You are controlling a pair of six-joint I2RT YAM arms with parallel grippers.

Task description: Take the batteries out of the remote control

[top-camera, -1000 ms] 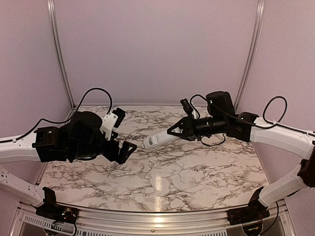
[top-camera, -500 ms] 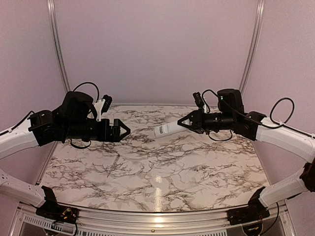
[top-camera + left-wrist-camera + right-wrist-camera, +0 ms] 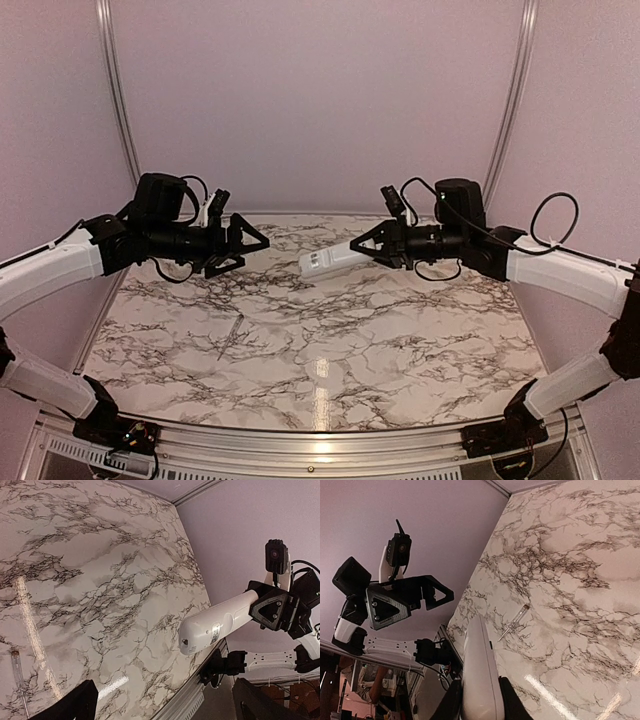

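Since a second ago, we see the left gripper (image 3: 252,250) kept high over the table's (image 3: 400,340) left side and turned to face right, its jaws spread wide with nothing between them. Our right gripper (image 3: 368,252) has risen a little and stays pinched on the right end of the remote (image 3: 328,262). It hangs in the air over the far middle of the table, its free end pointing left toward the left gripper, well apart from it. A thin stick (image 3: 230,336) lies on the table, near left.
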